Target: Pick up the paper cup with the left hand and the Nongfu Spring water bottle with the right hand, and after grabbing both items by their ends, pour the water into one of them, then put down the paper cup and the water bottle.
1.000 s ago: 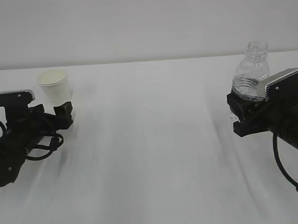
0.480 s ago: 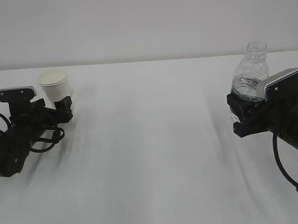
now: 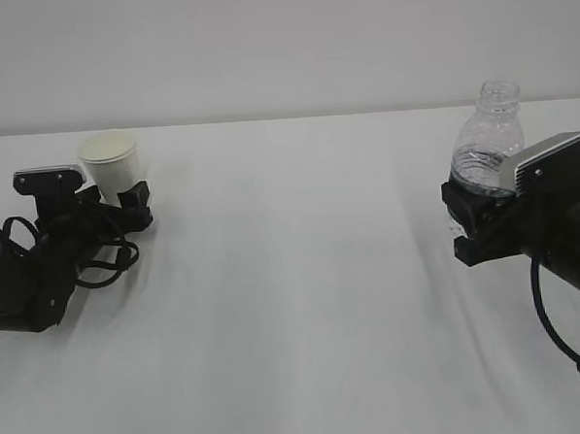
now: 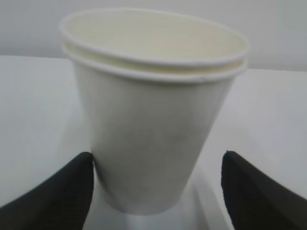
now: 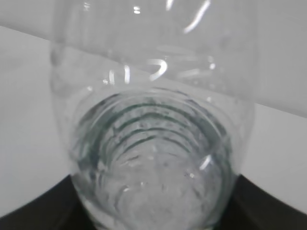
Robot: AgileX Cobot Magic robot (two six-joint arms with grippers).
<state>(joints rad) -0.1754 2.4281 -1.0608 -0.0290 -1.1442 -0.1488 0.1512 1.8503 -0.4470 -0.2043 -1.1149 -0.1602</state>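
Observation:
The cream-white paper cup stands upright on the white table at the far left. In the left wrist view the paper cup shows two stacked rims. My left gripper is open around its base. The left black finger is against the cup wall and the right finger stands apart from it. The clear ribbed water bottle is upright and uncapped at the right, with my right gripper shut on its lower part. Water fills the bottle's lower part. The bottle's bottom is hidden.
The white table runs back to a plain wall. Black cables loop beside the left arm, and one cable hangs under the right arm.
My left arm has moved forward and to the right, so its fingers now flank the cup. The cup has shifted very slightly right. The right gripper and bottle have not moved.

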